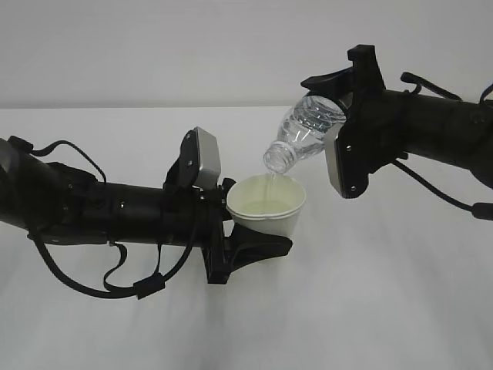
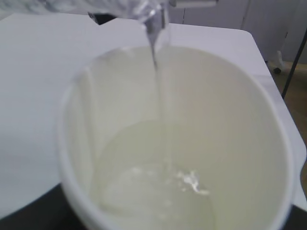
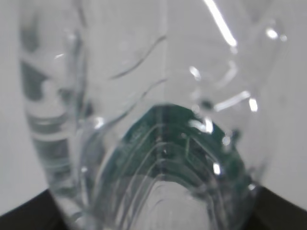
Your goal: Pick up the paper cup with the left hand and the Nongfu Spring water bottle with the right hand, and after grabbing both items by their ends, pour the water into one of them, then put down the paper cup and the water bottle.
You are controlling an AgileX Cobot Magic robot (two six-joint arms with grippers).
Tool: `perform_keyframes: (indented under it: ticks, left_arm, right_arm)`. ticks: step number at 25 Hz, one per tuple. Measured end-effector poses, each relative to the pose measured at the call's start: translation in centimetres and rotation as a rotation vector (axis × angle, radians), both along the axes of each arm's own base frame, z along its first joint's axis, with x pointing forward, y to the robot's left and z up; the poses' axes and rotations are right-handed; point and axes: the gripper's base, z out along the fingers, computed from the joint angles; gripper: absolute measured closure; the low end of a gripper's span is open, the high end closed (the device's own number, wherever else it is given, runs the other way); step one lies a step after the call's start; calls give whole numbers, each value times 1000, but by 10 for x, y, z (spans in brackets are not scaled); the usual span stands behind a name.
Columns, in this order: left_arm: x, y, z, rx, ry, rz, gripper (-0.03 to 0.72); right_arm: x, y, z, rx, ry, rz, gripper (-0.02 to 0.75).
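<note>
My left hand (image 1: 248, 222) is shut on the white paper cup (image 1: 268, 206) and holds it upright above the table. My right hand (image 1: 344, 116) is shut on the base end of the Nongfu Spring water bottle (image 1: 308, 129), which tilts neck-down to the left with its mouth just over the cup's rim. A thin stream of water (image 1: 271, 180) falls into the cup. In the left wrist view the cup (image 2: 76, 143) fills the frame, the stream (image 2: 157, 72) drops from the bottle mouth (image 2: 153, 12), and water pools at the bottom (image 2: 153, 191). The right wrist view is filled by the clear ribbed bottle (image 3: 144, 72) and its green label (image 3: 168, 139).
A white table (image 1: 385, 308) lies under both arms, with a plain pale wall behind. In the left wrist view the table's far right corner (image 2: 249, 38) shows, with floor and a dark pole (image 2: 293, 62) beyond it.
</note>
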Motion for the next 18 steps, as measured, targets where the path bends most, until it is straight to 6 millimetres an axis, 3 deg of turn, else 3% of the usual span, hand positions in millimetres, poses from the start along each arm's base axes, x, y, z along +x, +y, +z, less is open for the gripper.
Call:
perform_keyframes:
  ticks: [18]
  left_arm:
    - [0, 0, 0, -4, 0, -2, 228]
  right_arm:
    - [0, 0, 0, -7, -5, 2, 272]
